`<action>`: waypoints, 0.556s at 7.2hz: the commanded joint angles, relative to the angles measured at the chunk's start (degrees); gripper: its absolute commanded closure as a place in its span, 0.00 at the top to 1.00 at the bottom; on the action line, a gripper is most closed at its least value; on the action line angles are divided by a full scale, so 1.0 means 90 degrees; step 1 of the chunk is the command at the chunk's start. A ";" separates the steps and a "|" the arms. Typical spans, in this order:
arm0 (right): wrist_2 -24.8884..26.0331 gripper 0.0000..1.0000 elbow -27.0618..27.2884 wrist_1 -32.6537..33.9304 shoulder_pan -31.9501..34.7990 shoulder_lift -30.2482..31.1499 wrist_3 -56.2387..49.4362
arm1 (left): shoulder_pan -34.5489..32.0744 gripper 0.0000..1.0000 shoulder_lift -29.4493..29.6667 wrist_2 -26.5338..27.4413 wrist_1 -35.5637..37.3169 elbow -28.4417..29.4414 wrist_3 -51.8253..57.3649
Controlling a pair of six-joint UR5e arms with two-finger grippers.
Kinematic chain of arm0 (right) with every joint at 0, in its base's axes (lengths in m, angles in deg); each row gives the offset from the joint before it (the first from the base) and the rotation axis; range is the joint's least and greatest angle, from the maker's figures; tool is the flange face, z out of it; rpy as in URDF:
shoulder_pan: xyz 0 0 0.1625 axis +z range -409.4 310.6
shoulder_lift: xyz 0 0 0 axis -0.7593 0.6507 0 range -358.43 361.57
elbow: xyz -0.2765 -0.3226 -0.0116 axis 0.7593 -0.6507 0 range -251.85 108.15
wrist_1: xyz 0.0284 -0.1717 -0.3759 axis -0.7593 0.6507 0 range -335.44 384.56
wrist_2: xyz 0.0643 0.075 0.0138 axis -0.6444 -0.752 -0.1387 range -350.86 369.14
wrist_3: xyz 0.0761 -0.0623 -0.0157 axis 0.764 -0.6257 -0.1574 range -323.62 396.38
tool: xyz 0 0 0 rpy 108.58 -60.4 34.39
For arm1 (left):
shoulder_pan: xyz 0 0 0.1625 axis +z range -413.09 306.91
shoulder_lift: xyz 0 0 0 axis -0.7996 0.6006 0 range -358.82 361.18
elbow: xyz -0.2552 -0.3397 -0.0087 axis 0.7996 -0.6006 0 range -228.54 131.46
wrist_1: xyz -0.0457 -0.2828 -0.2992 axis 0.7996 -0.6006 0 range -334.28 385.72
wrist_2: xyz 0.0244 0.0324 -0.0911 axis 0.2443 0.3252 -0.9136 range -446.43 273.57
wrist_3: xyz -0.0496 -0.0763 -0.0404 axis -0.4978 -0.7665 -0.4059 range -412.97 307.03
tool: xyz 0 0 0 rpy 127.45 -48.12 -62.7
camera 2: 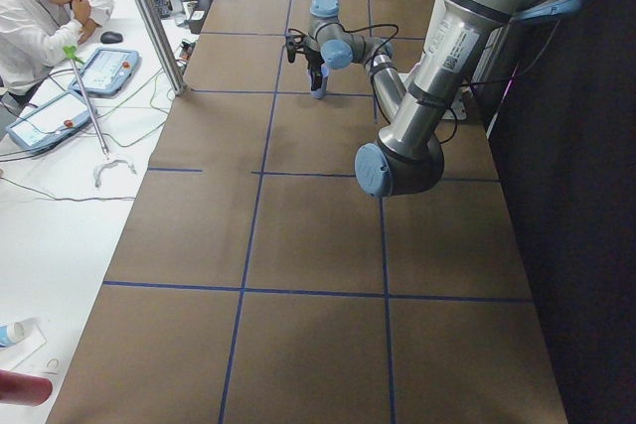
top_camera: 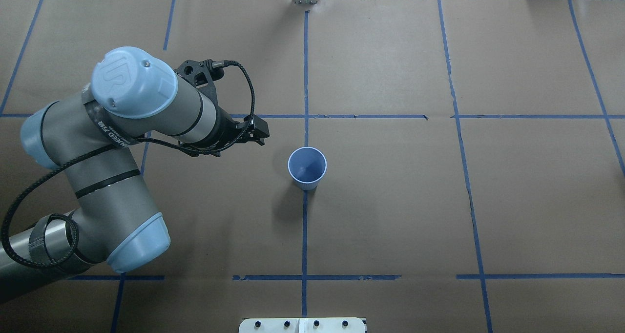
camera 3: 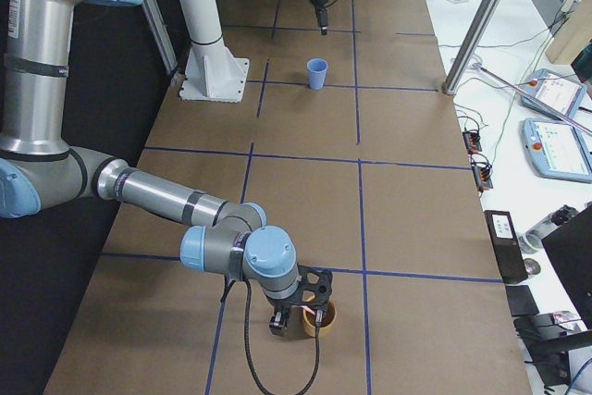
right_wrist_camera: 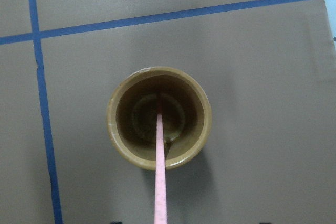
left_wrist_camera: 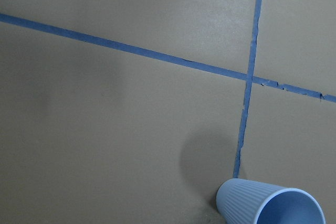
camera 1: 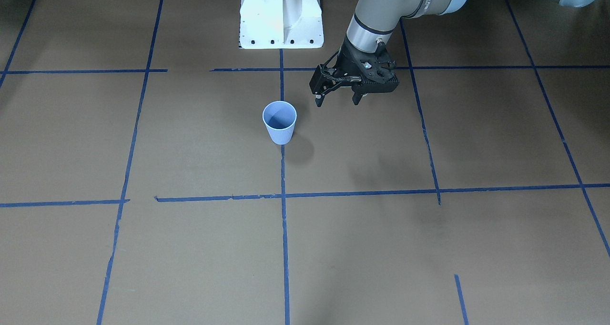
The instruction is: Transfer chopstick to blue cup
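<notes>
The blue cup (camera 1: 279, 122) stands upright near the table's middle; it also shows in the overhead view (top_camera: 306, 168), the right side view (camera 3: 317, 73) and the left wrist view (left_wrist_camera: 270, 203). My left gripper (camera 1: 337, 100) hangs open and empty above the table, beside the cup and apart from it. The pink chopstick (right_wrist_camera: 160, 177) leans in a brown cup (right_wrist_camera: 159, 117) at the table's right end. My right gripper (camera 3: 298, 319) is over that brown cup (camera 3: 324, 319). Its fingertips barely show at the wrist view's bottom edge, wide apart on either side of the stick.
Blue tape lines (top_camera: 305, 225) cross the brown paper table. The white robot base (camera 1: 281, 15) stands behind the blue cup. A side bench (camera 3: 546, 136) with pendants, cables and a metal post (camera 3: 481, 25) runs along the far edge, where an operator (camera 2: 45, 7) sits.
</notes>
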 commanded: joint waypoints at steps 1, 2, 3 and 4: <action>-0.0058 0.67 -0.0001 -0.0008 -0.0010 0.0010 0.0049 | 0.0000 1.00 -0.0043 0.0000 0.0000 -0.0065 -0.0003; -0.0165 0.65 -0.0010 -0.0008 -0.0020 0.0010 0.0050 | 0.0000 1.00 -0.0043 0.0000 0.0000 -0.0075 -0.0012; -0.0215 0.64 -0.0011 0.0002 -0.0030 0.0010 0.0040 | 0.0000 1.00 -0.0043 0.0000 0.0000 -0.0075 -0.0012; -0.0234 0.58 -0.0011 0.0002 -0.0030 0.0010 0.0040 | 0.0000 1.00 -0.0043 0.0000 0.0000 -0.0075 -0.0012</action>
